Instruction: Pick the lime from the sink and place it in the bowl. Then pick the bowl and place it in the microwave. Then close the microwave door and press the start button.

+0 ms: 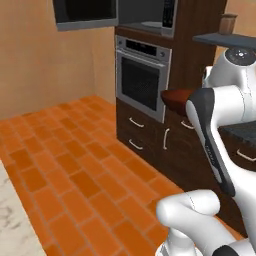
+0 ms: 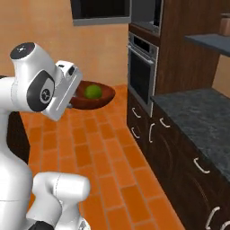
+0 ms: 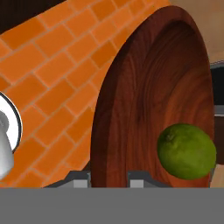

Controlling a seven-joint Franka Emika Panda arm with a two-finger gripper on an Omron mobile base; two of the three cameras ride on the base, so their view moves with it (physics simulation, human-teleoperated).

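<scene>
Item one, gripper (image 3: 109, 177): I had the jaws clamped on the near rim of the bowl (image 3: 148, 87), one finger (image 3: 81, 178) outside the wall and the other inside, seen at the bottom of the hand view.

Item two, bowl: carried in the air above the brick floor (image 2: 94, 148), level in the right base view, its rim just showing past the arm in the left base view.

Item three, lime (image 2: 93, 91): resting inside the bowl, near the side closest to the hand, loose and free to roll.

Item four, microwave (image 1: 150, 17): high in the wall cabinet above the oven (image 1: 142, 80), its cavity open, well apart from the bowl. Its door (image 1: 85, 14) stood swung out to the left.

Item five, counter (image 2: 197, 117): dark stone, to the right, with drawers beneath.

Handling note, as I judged it: the carry to the microwave was the step in hand. I reckoned the bowl had to stay level, rise slowly to cavity height, and enter squarely, clear of the open door's edge, so the lime did not tip out.
</scene>
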